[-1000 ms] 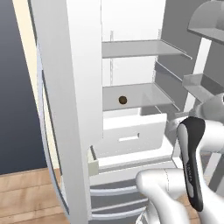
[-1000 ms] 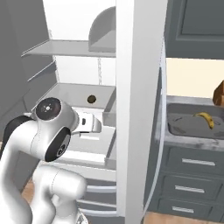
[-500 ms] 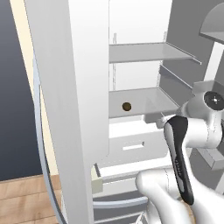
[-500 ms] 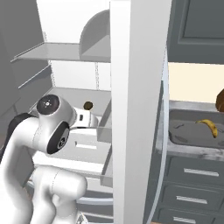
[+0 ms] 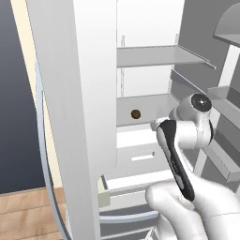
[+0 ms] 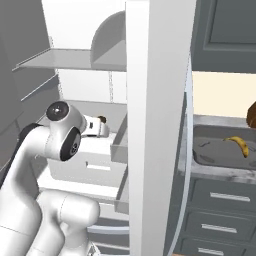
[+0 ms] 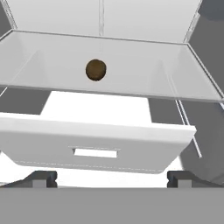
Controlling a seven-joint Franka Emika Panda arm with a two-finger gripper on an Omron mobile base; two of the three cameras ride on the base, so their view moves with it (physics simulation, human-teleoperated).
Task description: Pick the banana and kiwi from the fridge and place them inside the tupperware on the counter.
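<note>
The fridge [image 5: 140, 70] is seen standing open, its white interior crossed by pale grey shelves, with a tall white door edge at the left of the left base view and a white door with a curved silvery handle [image 6: 186, 165] seen at the middle of the right base view. Open room is left above the middle shelf [image 7: 131, 78], whose front edge runs across the hand view; beneath it a white drawer [image 7: 96, 144] with a slot handle is seen pulled slightly forward. To the right of the fridge, the marbled counter [image 6: 220, 172] is seen over dark drawers with silver bar handles, and a dark grey tupperware [image 6: 210, 150] is set on it.

The fingers [image 7: 112, 178] are spread fully apart and nothing is held between them. They are kept in front of the drawer, below the shelf's front edge.

The kiwi [image 7: 96, 69] is found on the middle shelf, well beyond the fingers and slightly left of their midline, apart from the shelf's edges. It is seen as a small round olive-brown ball.

The banana [image 6: 238, 144], slim, curved and yellow, is seen lying inside the tupperware, near its right side.
</note>
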